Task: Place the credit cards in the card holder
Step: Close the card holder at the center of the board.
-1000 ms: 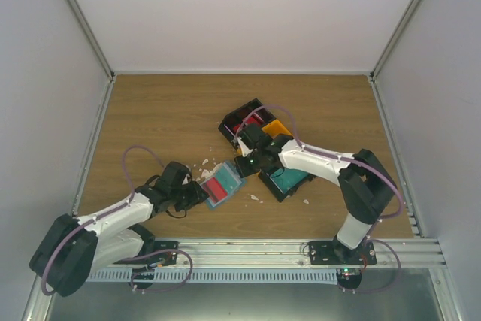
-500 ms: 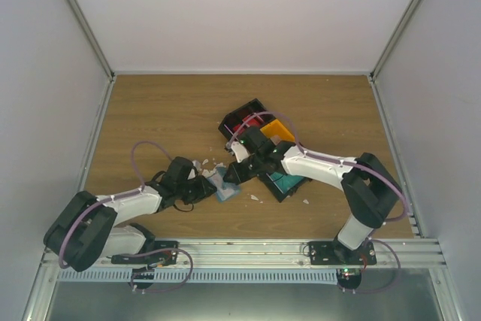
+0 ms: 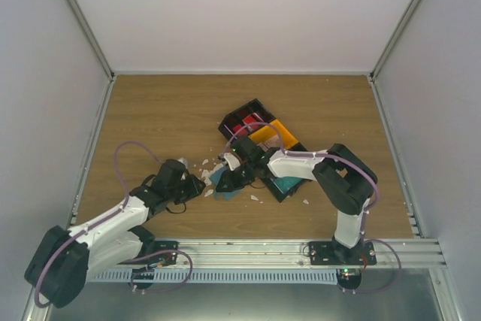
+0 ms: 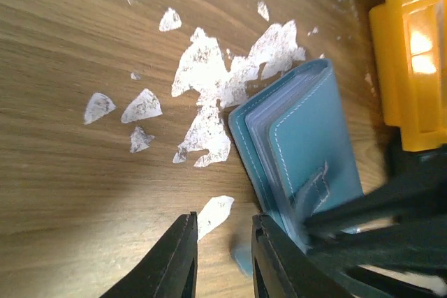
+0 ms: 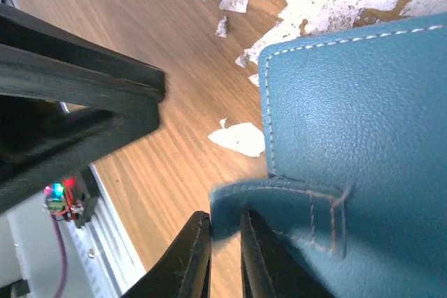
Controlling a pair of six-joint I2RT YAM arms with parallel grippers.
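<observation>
Since a second ago the card holder (image 4: 307,137) has gone from lying open with a red face showing to folded shut. The right arm has swung leftward over it, and the left arm has moved slightly up and off its edge.

Starting at the lower left of the overhead view, we see the left gripper (image 3: 194,186) low over the table (image 4: 84,193). Its fingers are a narrow gap apart with nothing between them. It sits just left of the holder's edge, and we judge it is parked there to steady or catch the cover once it opens.

White scraps (image 4: 209,82) are scattered over the wood around and partly under the holder's upper corner. They are not cards, so we leave them be.

The holder lies at the centre of the overhead view, closed, with pale sleeves showing along its edge. The right gripper (image 5: 223,232) is slightly open at the holder's strap tab (image 5: 279,204). We read that position as the way to peel the cover back, since the tab is the one part that stands proud of the flat cover.

No credit cards show in either wrist view. Further right stands the black tray (image 3: 254,119) with red and orange sections. We cannot tell whether the red there is cards. A green-teal block (image 3: 289,183) sits just beside it, under the right forearm. By our judgement the holder must be opened before any card can go in.
</observation>
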